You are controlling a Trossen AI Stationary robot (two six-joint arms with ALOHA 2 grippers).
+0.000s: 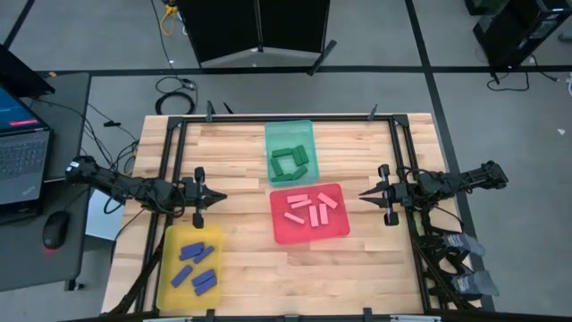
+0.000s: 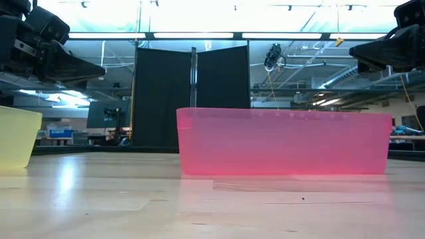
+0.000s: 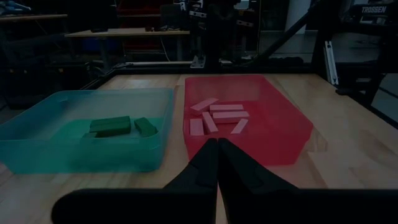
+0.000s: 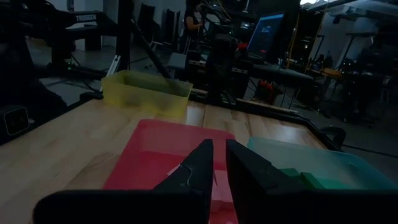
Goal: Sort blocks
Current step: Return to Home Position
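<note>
High view is taken up mostly by the wooden tabletop (image 1: 250,268), on which three trays are set: a red tray (image 1: 286,234) near the middle, a teal tray (image 1: 290,132) just beside it on the far side, and a yellow tray (image 1: 174,300) near the left arm. The left gripper (image 1: 222,198) is held by the tabletop's left edge, just beyond the yellow tray, and the right gripper (image 1: 363,194) by the right edge. Both point inward at the red tray and are well apart from each other. In the low view both are seen raised clear of the tray walls. The left jaws are pressed together with nothing between them. In the right wrist view the right jaws are parted by a narrow slit and are likewise empty. The blocks are all found inside trays: the pink blocks (image 1: 317,215) in the red tray, the green blocks (image 1: 290,164) in the teal tray, and the blue blocks (image 1: 181,278) in the yellow tray. None is seen loose on the wood. The sorting is therefore judged complete, and the step in hand is judged to be the return of both arms to rest. No further grasp is called for. Only a settling into the rest pose, kept clear of the tray rims, would be needed.
</note>
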